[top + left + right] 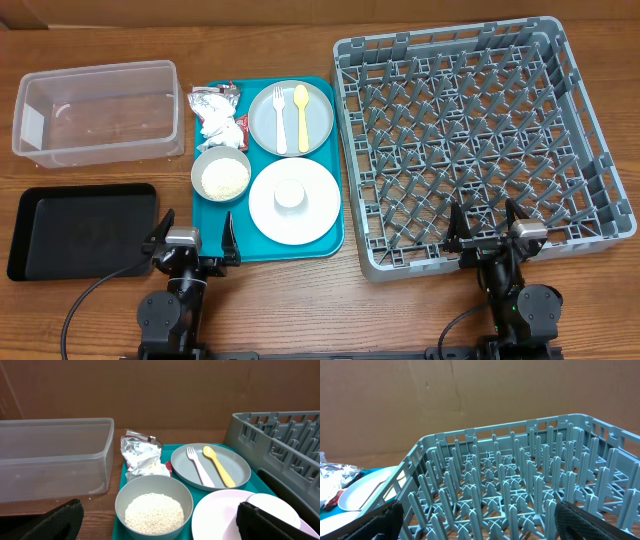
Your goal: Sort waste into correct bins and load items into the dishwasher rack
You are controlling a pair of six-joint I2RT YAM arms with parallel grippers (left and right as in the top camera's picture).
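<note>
Left gripper (193,243): I have it spread wide and empty at the near edge of the wooden bench (300,305), by the near-left corner of the large teal plastic tray (215,232).
Right gripper (487,235): also wide apart, holding nothing, at the near wall of the big square grey lattice dishwasher rack (480,140).
Shallow black rectangular tray (80,230): I see it on the bench just left of the left gripper.
Round white plate (295,215): near end of the teal tray, with the small white cup (289,192) standing on it.
Pale grey bowl (221,177): left of the white plate, holding the heap of white rice grains (224,181).
Pale grey-green round plate (290,135): far end of the teal tray; white fork (279,118) and yellow spoon (302,115) lie side by side on it.
Crumpled white paper napkin (214,125): far-left corner of the tray, touching the crinkled silver foil wrapper with red marks (212,98).
Clear rectangular plastic tub (100,112): far left, beyond the black tray.
</note>
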